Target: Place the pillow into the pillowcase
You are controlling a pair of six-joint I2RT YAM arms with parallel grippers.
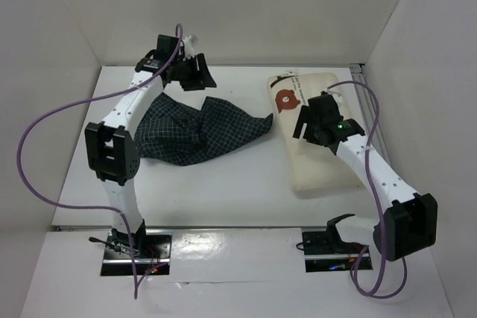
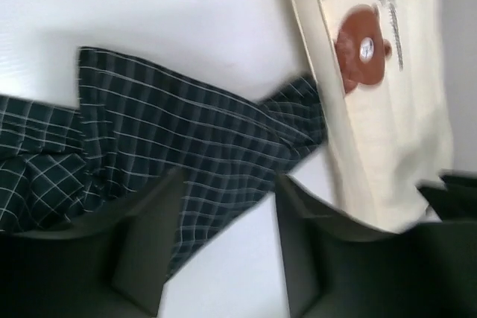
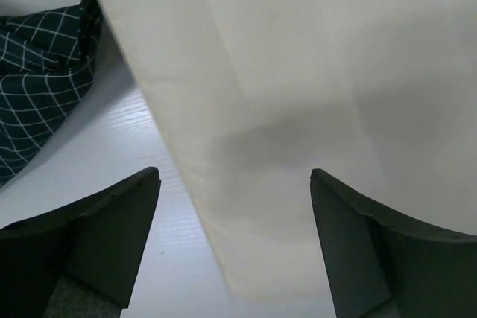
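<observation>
Fingers on our right gripper stand wide apart and hold nothing. We hang it over the pillow, above the middle part. In the wrist view the cream cloth fills the gap between the two fingers. We think it sits there so it can drop down and pinch the pillow.

Our left gripper is open too, with nothing in it. We hold it up high at the far side of the table, looking down at the pillowcase. We think it waits there to find the open end of the pillowcase.

The pillowcase lies crumpled in the middle of the table, to the left of the pillow. One pointy corner reaches toward the pillow and comes right up to its side near the bear face. We can't tell if it touches. We also can't tell where the mouth of the pillowcase is, because the cloth is all bunched up.

The pillow lies flat on the right side of the table. Its long way points away from us, with the bear end far off. None of it is inside the pillowcase, so we think the job is only at the start. Soft cloth slips and folds, so opening the pillowcase may be the hard part.
</observation>
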